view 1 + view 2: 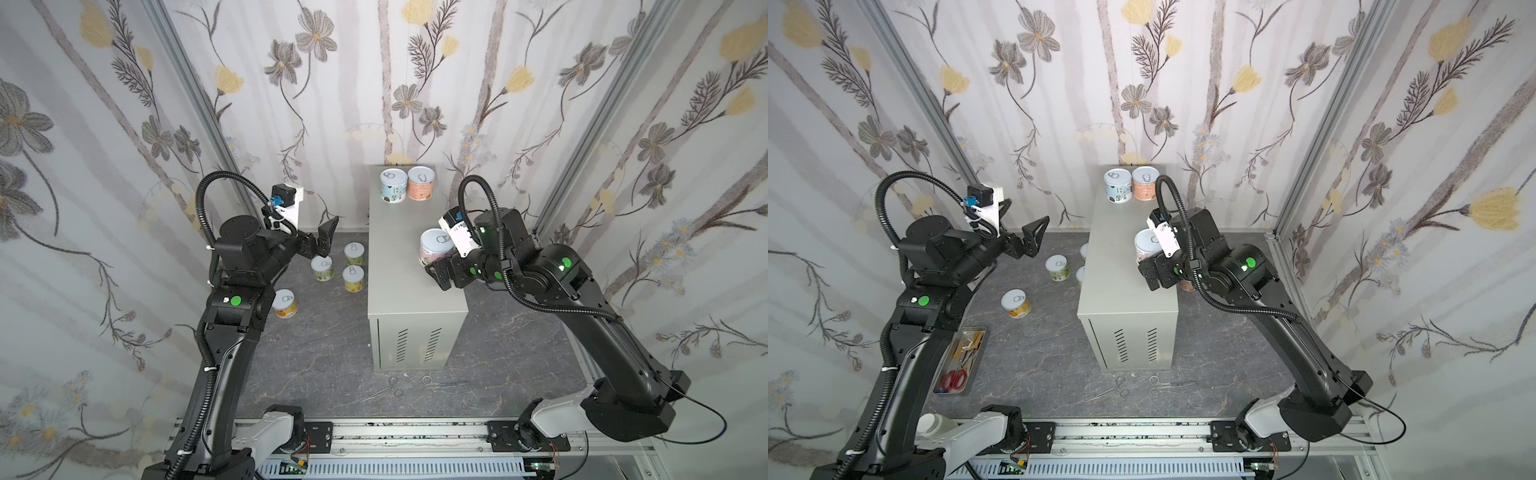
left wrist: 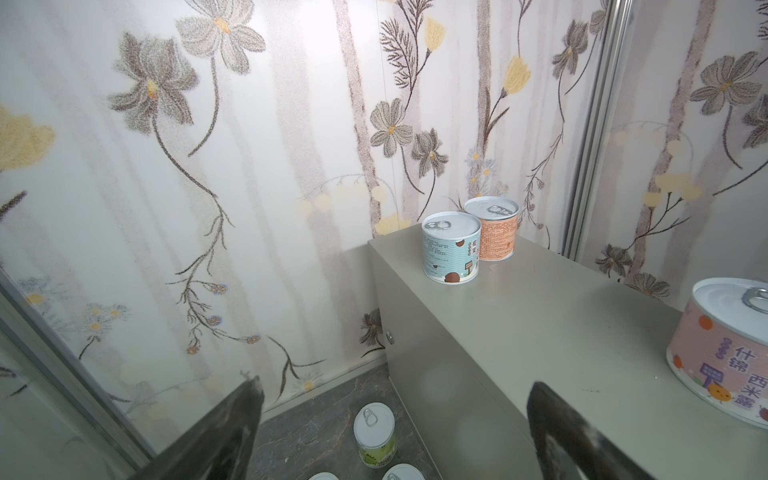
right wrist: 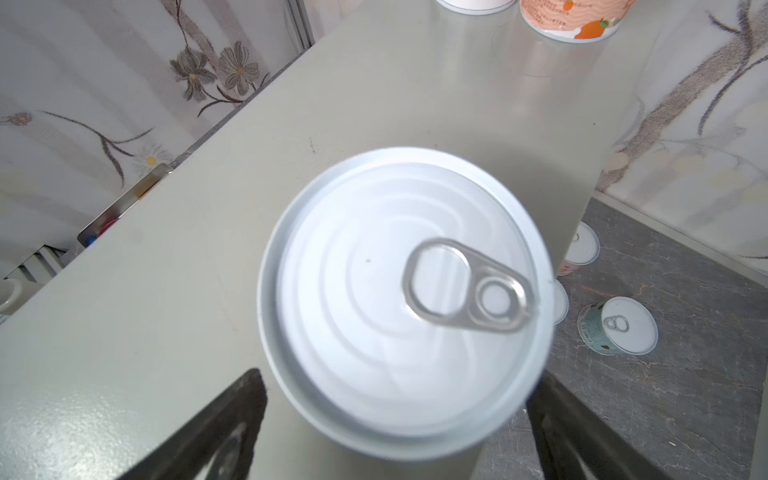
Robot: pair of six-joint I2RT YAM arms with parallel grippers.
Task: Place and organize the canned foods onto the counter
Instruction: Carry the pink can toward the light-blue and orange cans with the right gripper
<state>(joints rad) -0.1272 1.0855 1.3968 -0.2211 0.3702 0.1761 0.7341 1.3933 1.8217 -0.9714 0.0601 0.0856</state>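
Cans (image 1: pixel 421 183): 3 are standing on the tabletop (image 1: pixel 399 257), 2 at the back and the pink can (image 1: pixel 434 247) at its right edge. The right claw (image 3: pixel 399 374) is straddling it, spread. 7 are waiting on the floor (image 1: pixel 316 353). The left claw (image 2: pixel 395 381) is hanging spread, empty.

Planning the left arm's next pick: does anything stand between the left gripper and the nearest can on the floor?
Nothing visible does. The open left gripper hangs over the nearest can with only air between them; the cabinet stands off to the side.
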